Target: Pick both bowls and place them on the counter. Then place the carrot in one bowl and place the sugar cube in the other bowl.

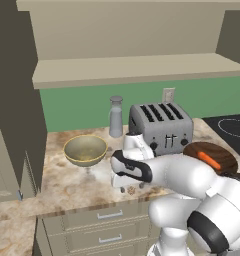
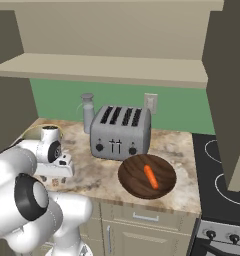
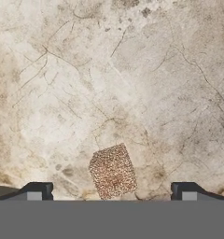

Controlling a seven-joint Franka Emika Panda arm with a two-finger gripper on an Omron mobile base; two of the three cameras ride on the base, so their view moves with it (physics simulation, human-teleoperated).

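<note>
The sugar cube [image 3: 112, 171], a speckled tan lump, lies on the mottled counter [image 3: 109, 70] between my two fingertips [image 3: 37, 191], which stand wide apart on either side of it without touching it. My gripper [image 1: 127, 187] is open and points straight down just above the counter's front part. The deep beige-olive bowl [image 1: 85, 150] stands upright on the counter to the left of the hand. The wide dark wooden bowl [image 2: 137, 185] sits on the counter right of the toaster, with the orange carrot [image 2: 150, 176] lying inside it.
A grey four-slot toaster [image 1: 161, 127] stands behind the hand, with a grey bottle [image 1: 116, 116] beside it by the green wall. A black stove top [image 2: 222, 170] borders the counter on the right. A plain beige shelf [image 1: 132, 70] hangs above, drawers [image 1: 109, 216] below.
</note>
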